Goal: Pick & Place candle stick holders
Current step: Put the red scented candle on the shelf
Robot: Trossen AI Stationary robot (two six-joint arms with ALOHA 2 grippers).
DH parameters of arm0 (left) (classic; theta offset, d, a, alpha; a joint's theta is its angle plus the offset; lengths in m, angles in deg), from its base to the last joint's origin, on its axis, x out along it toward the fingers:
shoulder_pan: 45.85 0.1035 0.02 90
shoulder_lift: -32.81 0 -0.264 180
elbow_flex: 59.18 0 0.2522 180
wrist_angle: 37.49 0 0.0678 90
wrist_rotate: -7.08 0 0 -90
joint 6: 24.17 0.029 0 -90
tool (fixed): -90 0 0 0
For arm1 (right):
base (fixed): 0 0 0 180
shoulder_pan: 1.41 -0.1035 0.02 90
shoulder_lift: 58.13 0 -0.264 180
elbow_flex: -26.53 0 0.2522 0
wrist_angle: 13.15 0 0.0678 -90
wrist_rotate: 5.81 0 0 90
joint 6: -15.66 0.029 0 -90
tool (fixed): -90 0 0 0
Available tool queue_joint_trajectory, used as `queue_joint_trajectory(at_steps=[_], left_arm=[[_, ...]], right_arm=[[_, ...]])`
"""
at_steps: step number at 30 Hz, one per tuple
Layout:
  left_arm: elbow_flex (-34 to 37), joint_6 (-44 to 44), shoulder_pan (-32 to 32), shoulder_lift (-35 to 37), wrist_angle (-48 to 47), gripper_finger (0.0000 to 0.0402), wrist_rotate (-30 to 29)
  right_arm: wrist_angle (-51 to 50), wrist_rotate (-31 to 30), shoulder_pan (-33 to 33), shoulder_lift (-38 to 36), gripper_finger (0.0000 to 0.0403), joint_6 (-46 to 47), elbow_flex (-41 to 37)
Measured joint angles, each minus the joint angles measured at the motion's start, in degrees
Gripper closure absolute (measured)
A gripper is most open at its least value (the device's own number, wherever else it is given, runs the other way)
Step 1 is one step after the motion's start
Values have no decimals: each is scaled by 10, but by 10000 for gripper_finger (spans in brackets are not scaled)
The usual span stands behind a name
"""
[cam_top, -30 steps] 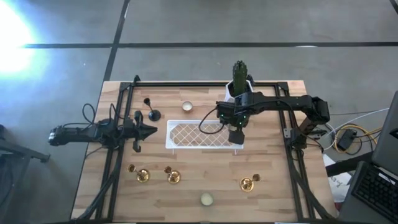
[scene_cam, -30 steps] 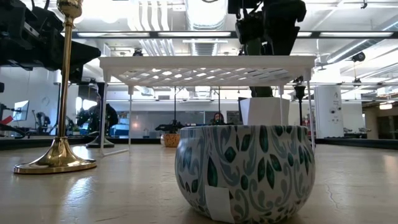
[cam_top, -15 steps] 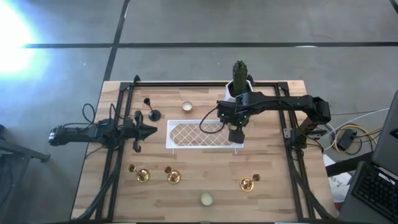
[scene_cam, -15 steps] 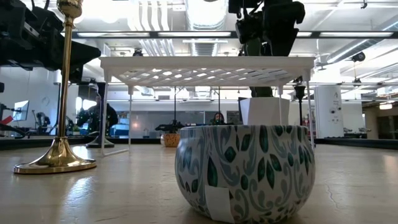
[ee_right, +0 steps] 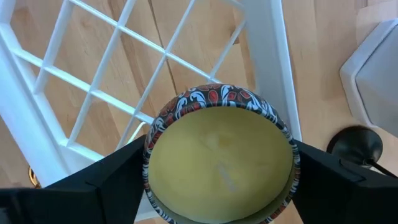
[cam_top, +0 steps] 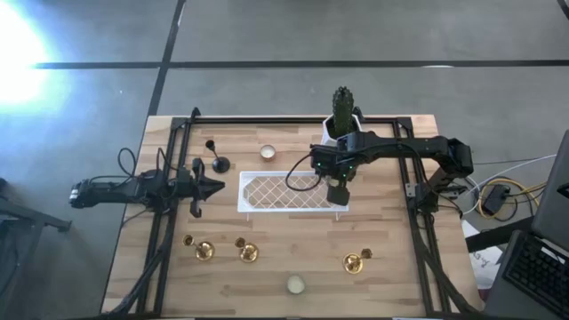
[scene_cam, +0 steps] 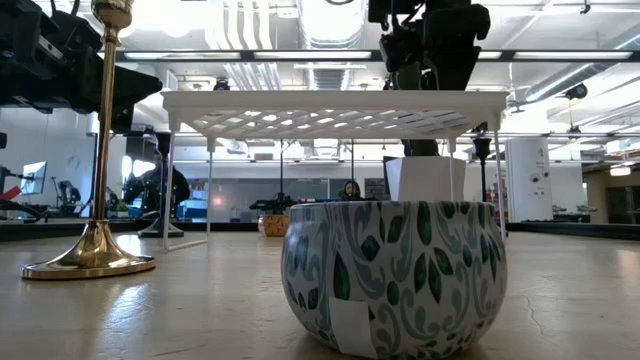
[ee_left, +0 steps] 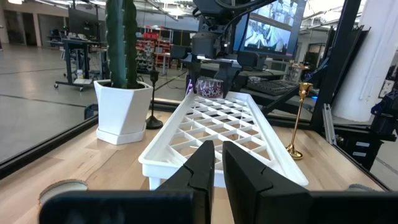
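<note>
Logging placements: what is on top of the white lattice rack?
The right pincer holds a patterned candle tin over the white lattice rack. Contact between them is hidden. No candle stick holders stand there.

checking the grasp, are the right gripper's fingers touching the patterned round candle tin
Touching. The right wrist view shows the right gripper's dark fingers pressed against both sides of the patterned round candle tin, with no gap.
</note>
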State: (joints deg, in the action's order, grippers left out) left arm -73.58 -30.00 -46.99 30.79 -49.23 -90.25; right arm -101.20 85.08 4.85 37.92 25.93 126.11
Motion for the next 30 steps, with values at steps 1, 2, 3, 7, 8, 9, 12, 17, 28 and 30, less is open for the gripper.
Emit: queue_joint_trajectory(at_steps=[1, 2, 3, 7, 8, 9, 12, 17, 28, 30], left_arm=[[0, 0, 0, 0, 0, 365, 0], [0, 0, 0, 0, 0, 365, 0], [0, 0, 0, 0, 0, 365, 0], [0, 0, 0, 0, 0, 365, 0], [0, 0, 0, 0, 0, 365, 0], [0, 0, 0, 0, 0, 365, 0], [0, 0, 0, 0, 0, 365, 0], [0, 0, 0, 0, 0, 365, 0], [0, 0, 0, 0, 0, 365, 0], [0, 0, 0, 0, 0, 365, 0]], right_arm=[[1, -11, -1, 0, 69, 6, 0], [0, -28, -1, 0, 63, 12, 0], [0, -45, -2, 0, 56, 17, 0], [-4, -67, -2, 0, 39, 14, 0], [-4, -67, -3, 0, 38, 13, 0], [-4, -67, -5, 0, 37, 9, 0], [-4, -64, -11, 0, 36, 5, 0], [-6, -65, -20, -4, 35, 2, 0], [-7, -69, -27, -23, 35, 1, 2], [-7, -69, -27, -30, 35, 4, 4]])
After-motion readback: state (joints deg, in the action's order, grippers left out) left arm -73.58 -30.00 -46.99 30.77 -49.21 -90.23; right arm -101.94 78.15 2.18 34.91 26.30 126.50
